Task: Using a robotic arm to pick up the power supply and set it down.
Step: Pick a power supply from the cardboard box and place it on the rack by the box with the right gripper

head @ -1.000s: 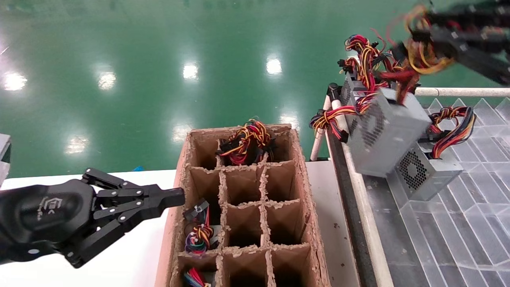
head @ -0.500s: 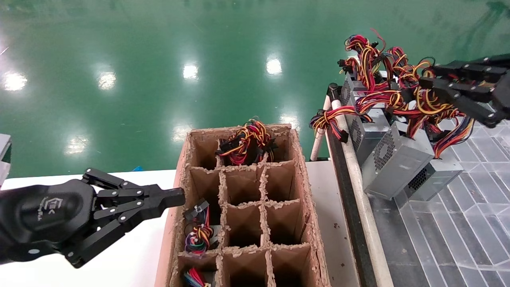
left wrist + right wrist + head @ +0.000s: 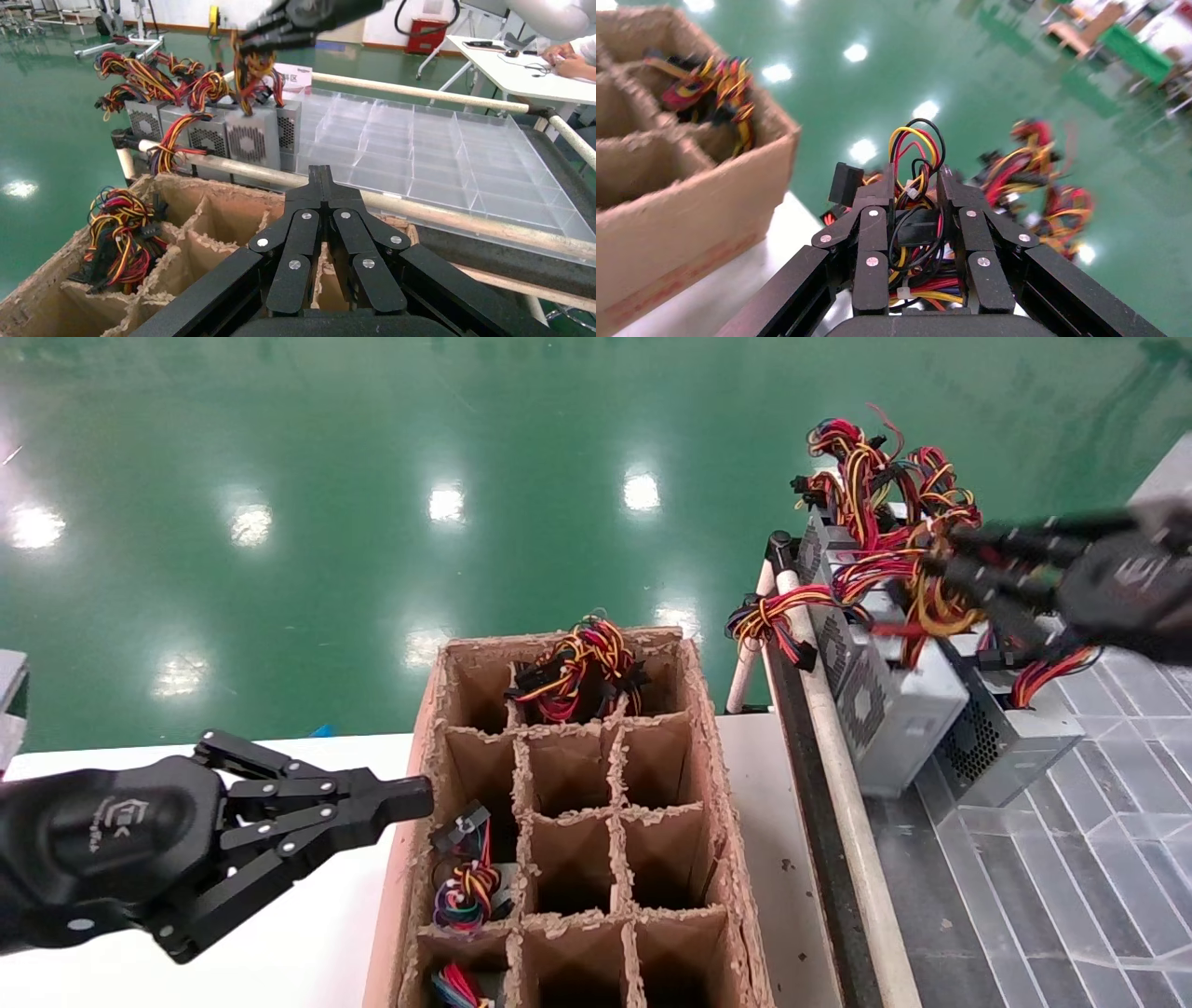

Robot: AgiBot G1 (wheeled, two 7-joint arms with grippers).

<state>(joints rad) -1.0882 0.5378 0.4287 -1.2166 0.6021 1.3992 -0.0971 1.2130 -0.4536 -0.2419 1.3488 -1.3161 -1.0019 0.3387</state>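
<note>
Right gripper (image 3: 968, 570), head view: you see it clamped on the wire bundle (image 3: 917, 584) of the power supply (image 3: 889, 696). The box has dropped since a second ago and now stands at the near left edge of the clear tray (image 3: 1071, 859), against another grey box (image 3: 1001, 747); judge set-down nearly complete. Left gripper (image 3: 410, 798) rests closed beside the cardboard crate (image 3: 736, 896).

Left wrist view: its fingers (image 3: 320, 189) meet.

Right wrist view: wires (image 3: 916, 232) sit pinched between the jaws.

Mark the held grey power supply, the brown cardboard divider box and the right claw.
Grey metal power supply (image 3: 901, 714), head view, pale side panel.
Brown cardboard divider box (image 3: 708, 728), head view, right wall.
Right claw (image 3: 941, 553), head view, fingertips in wires.
</note>
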